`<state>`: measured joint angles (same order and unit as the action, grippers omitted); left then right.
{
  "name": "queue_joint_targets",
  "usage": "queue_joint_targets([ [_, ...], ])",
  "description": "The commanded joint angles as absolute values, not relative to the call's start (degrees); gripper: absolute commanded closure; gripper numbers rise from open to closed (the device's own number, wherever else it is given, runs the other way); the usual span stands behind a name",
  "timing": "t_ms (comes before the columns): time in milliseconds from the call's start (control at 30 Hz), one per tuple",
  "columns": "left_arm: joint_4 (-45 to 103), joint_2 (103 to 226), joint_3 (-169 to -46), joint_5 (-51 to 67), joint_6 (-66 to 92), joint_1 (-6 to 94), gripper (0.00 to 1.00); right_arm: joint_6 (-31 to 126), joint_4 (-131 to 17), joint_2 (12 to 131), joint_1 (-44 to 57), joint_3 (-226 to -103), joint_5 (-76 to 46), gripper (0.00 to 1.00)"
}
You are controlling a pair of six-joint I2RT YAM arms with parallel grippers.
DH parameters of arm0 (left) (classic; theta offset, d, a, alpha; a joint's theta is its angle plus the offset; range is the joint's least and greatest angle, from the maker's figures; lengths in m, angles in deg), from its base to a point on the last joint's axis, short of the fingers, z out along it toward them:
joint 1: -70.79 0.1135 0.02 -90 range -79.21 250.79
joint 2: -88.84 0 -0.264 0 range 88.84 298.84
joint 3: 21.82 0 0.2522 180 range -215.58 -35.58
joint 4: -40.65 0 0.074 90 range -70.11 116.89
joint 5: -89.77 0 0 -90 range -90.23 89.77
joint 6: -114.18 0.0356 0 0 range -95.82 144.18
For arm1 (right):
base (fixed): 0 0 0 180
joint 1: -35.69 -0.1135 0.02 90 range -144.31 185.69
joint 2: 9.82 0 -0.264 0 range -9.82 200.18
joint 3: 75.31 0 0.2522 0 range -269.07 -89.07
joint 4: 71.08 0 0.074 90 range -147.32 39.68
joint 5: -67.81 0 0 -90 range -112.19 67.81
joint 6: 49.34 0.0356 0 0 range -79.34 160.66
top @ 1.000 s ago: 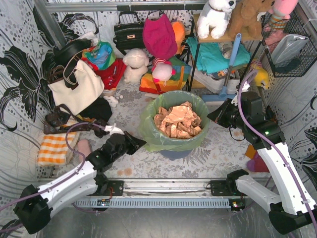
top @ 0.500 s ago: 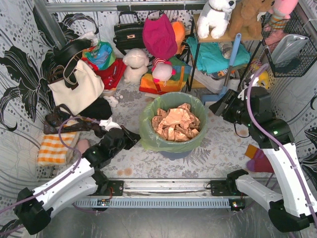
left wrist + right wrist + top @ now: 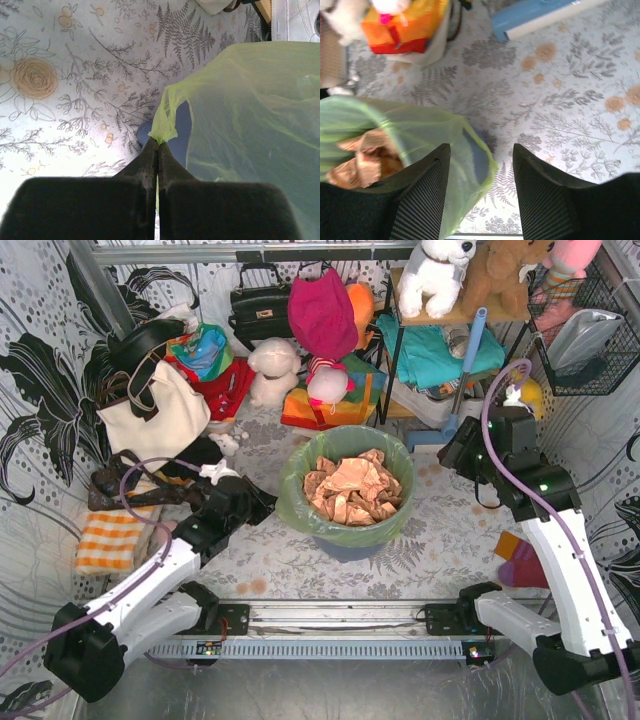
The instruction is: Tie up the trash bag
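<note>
The left gripper (image 3: 158, 147) is clamped tight, its fingertips pinching a puckered tuck of the trash bag (image 3: 240, 115) at the bag's left rim. The bag lines a blue-grey bin (image 3: 345, 548) mid-table (crumpled brown paper (image 3: 355, 490) fills it). The right gripper (image 3: 480, 150) hovers by the right rim, jaws partly spread, holding nothing.

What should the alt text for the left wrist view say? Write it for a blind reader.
The left hand, shut, pinches a gathered corner of the light-green trash bag, whose translucent film spreads right. A blue-grey bin shows behind it, on a floral-print surface.
</note>
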<state>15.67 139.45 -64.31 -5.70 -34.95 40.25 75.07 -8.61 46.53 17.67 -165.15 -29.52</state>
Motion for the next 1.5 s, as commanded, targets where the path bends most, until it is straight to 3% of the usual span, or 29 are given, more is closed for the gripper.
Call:
queue_joint_targets([
  [0, 20.9, 142.8, -67.0, -0.9, -29.6, 41.8, 1.00, 72.5, -12.7, 46.5, 24.1, -159.3, -24.2, 0.48],
  [333, 28.0, 150.7, -67.3, 14.3, -24.1, 42.5, 1.00, 78.0, -30.7, 41.8, 30.4, -132.6, -0.6, 0.53],
  [533, 27.7, 151.0, -66.6, 15.8, -23.7, 42.6, 1.00, 82.8, -44.2, 39.3, 30.4, -118.9, 9.9, 0.55],
  [1467, 27.7, 150.9, -65.5, 15.3, -24.8, 42.5, 1.00, 82.0, -64.8, 60.4, 30.4, -109.9, 17.6, 0.67],
])
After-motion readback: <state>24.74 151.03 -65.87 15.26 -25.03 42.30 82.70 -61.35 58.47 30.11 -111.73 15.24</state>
